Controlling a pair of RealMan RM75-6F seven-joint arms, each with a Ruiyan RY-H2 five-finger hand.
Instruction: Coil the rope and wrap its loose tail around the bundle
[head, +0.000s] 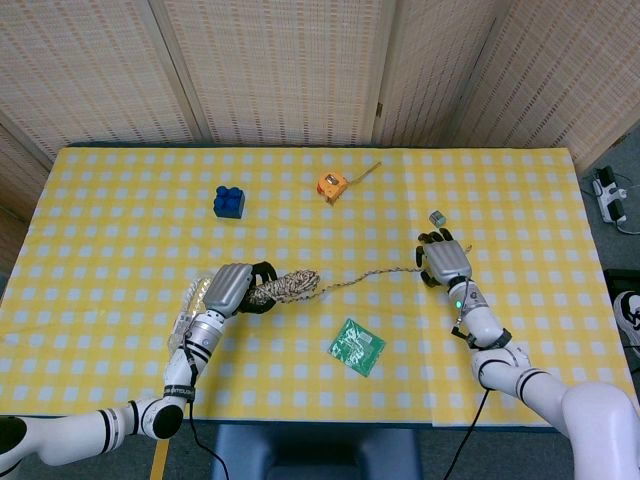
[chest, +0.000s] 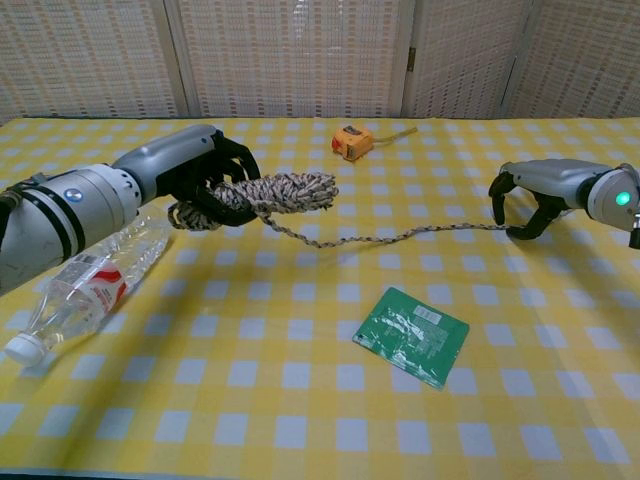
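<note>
Left robot hand (chest: 205, 175): I grasp the coiled rope bundle (chest: 280, 190) at its left end, my fingers wrapped around it, holding it just above the desk (head: 120, 200).
Rope bundle: lies roughly level, its free end pointing to my right; in the head view (head: 287, 287) it sits left of the desk's middle.
Loose tail (chest: 400, 237): runs from under the bundle across the yellow checked cloth to my right robot hand (chest: 530, 195), sagging onto the desk along the way.
Right robot hand: fingers curled downward over the far end of the tail; I cannot tell whether they pinch the rope or only hook over it.
Plastic bottle (chest: 85, 280): lies on its side under my left forearm, cap toward the near edge.
Green packet (chest: 412, 335): flat on the desk, near the front, between my two hands.
Orange tape measure (head: 332, 185): far side of the desk.
Blue block (head: 229, 201): far side, left of the tape measure, well apart from the rope.
</note>
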